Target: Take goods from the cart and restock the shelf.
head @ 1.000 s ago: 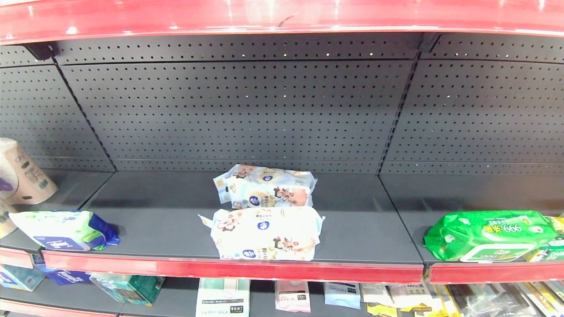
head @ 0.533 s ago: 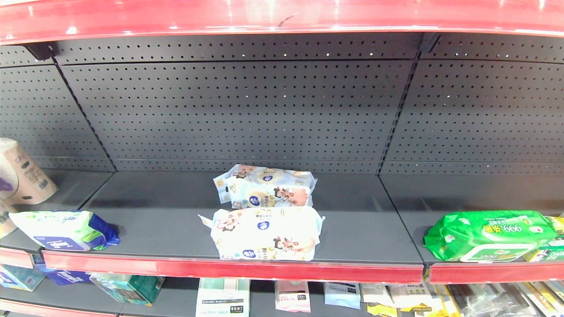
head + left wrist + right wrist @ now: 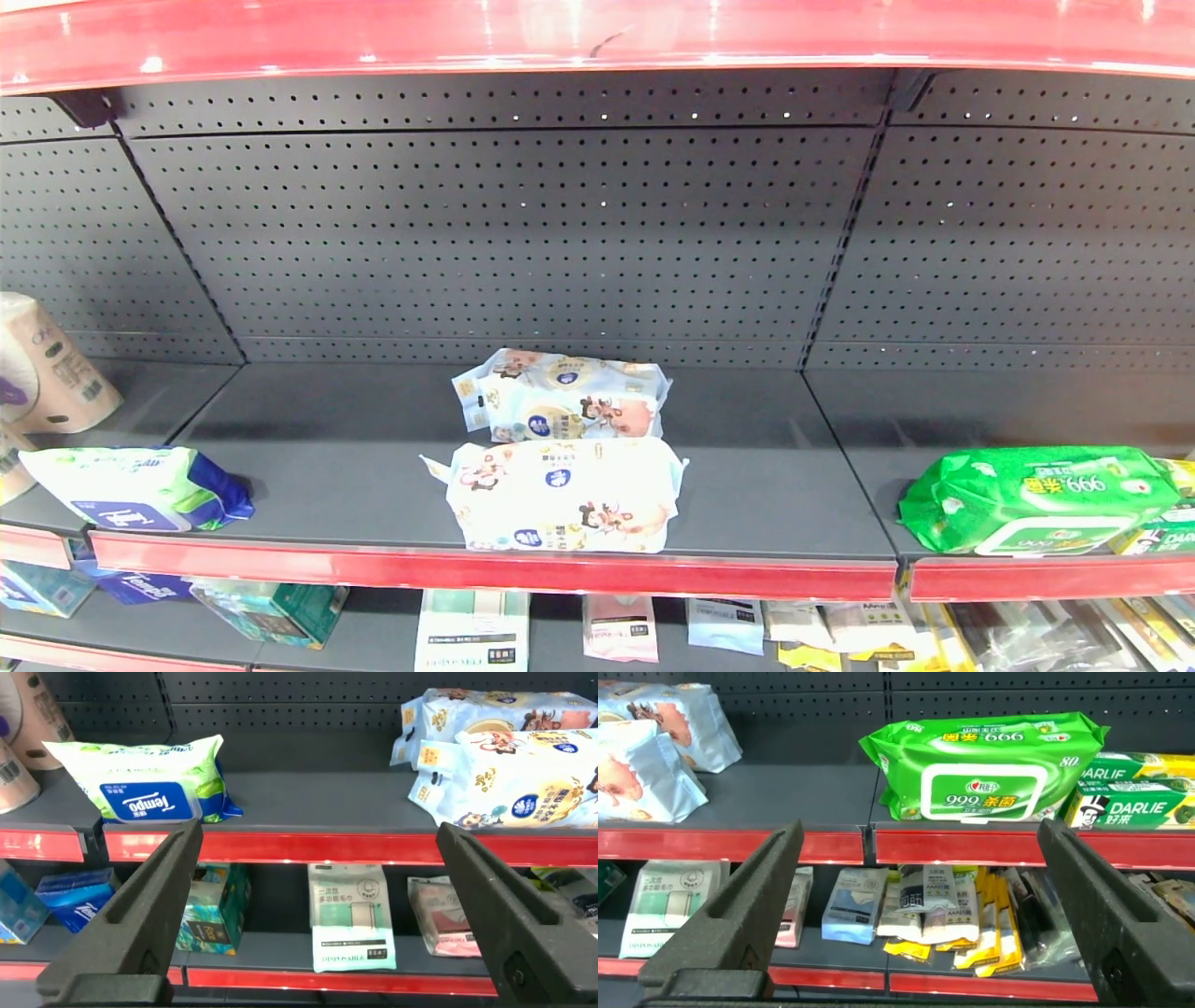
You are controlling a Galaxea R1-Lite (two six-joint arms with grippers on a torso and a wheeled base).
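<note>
2 cartoon packs [image 3: 563, 495] on shelf [image 3: 775, 485], left gripper [image 3: 319, 831], right gripper [image 3: 920, 826] both spread

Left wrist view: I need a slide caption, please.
Open left gripper facing a shelf holding a green tissue pack and two cartoon-print packs.

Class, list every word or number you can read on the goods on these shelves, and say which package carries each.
"Tempo": on the blue label of the green-and-white tissue pack.
"999": on the white lid of the green wipes pack.
"DARLIE": on the yellow-green boxes beside it.
Too small or blurred to read: the print on the cartoon packs and on the lower-shelf sachets.
</note>
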